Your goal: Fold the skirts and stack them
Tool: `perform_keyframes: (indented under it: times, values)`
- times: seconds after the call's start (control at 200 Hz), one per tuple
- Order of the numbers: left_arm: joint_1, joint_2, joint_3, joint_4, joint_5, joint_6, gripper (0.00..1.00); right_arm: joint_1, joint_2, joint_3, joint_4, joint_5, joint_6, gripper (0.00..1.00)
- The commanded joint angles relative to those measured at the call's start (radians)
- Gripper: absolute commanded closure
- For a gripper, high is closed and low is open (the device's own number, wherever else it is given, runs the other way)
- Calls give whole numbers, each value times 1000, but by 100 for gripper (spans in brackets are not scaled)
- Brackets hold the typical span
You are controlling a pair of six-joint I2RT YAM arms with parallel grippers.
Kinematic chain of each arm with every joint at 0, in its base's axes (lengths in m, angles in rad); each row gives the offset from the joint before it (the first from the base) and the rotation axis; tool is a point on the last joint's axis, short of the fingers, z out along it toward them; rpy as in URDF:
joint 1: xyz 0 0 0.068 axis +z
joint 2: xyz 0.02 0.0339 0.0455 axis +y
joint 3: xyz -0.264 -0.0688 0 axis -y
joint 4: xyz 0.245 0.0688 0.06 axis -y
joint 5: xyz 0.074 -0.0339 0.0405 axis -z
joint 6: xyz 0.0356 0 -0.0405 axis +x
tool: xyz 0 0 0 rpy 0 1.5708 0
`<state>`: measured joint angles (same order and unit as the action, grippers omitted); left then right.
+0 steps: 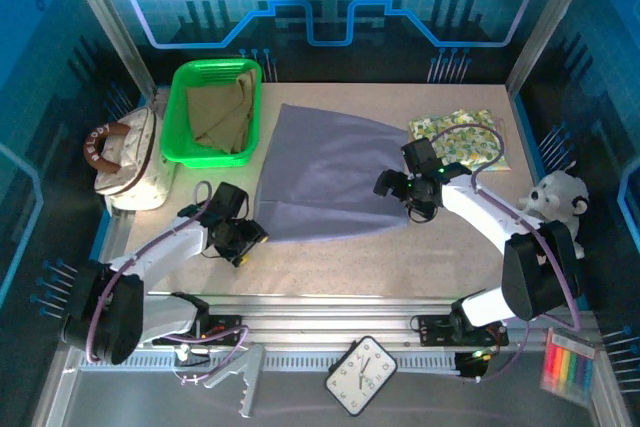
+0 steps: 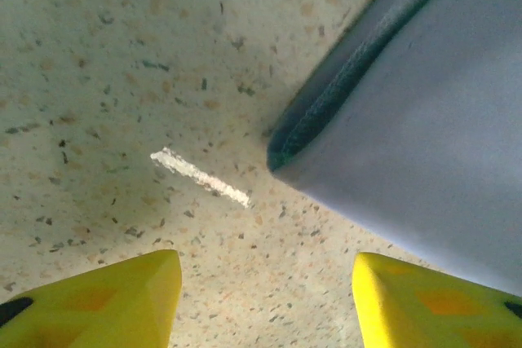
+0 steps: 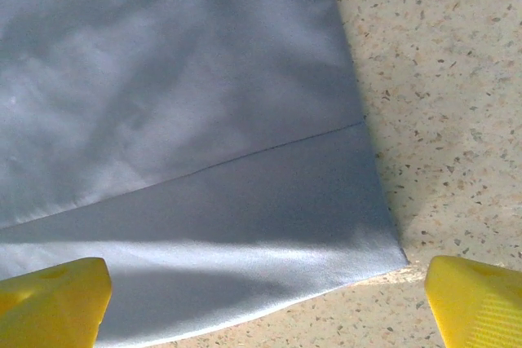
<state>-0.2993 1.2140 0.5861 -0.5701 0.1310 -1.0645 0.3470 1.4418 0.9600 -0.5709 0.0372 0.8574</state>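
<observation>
The lavender-grey skirt (image 1: 320, 172) lies spread flat mid-table. My left gripper (image 1: 250, 237) hovers low at its near-left corner. In the left wrist view its yellow fingertips (image 2: 122, 299) stand apart over bare tabletop, open (image 2: 267, 299), with the skirt's hemmed corner (image 2: 408, 103) just ahead to the right. My right gripper (image 1: 405, 192) is at the skirt's right edge. It is open (image 3: 265, 303), and its fingers straddle the skirt's waistband corner (image 3: 204, 201) without gripping it. The khaki skirt (image 1: 222, 112) lies crumpled in the green basket. The leafy yellow-green skirt (image 1: 460, 137) lies folded at the back right.
The green basket (image 1: 178, 112) stands at the back left, with a cream handbag (image 1: 130, 157) to its left. A white plush toy (image 1: 560, 202) sits at the right edge. A clock (image 1: 360, 375) and coloured markers (image 1: 565, 367) lie on the near rail. A white scuff (image 2: 200, 177) marks the tabletop.
</observation>
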Motion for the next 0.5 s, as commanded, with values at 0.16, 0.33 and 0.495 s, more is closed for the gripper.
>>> perform_keyframes:
  times: [0.16, 0.33, 0.495]
  values:
    - [41, 28, -30, 141, -90, -18, 46, -7, -17, -16, 33, -11, 36, 0]
    - [42, 63, -20, 100, -63, -20, 48, -10, -29, -27, 35, -1, 33, 0]
    - [42, 112, -14, 135, -21, 8, 50, -14, -30, -37, 39, 0, 37, 0]
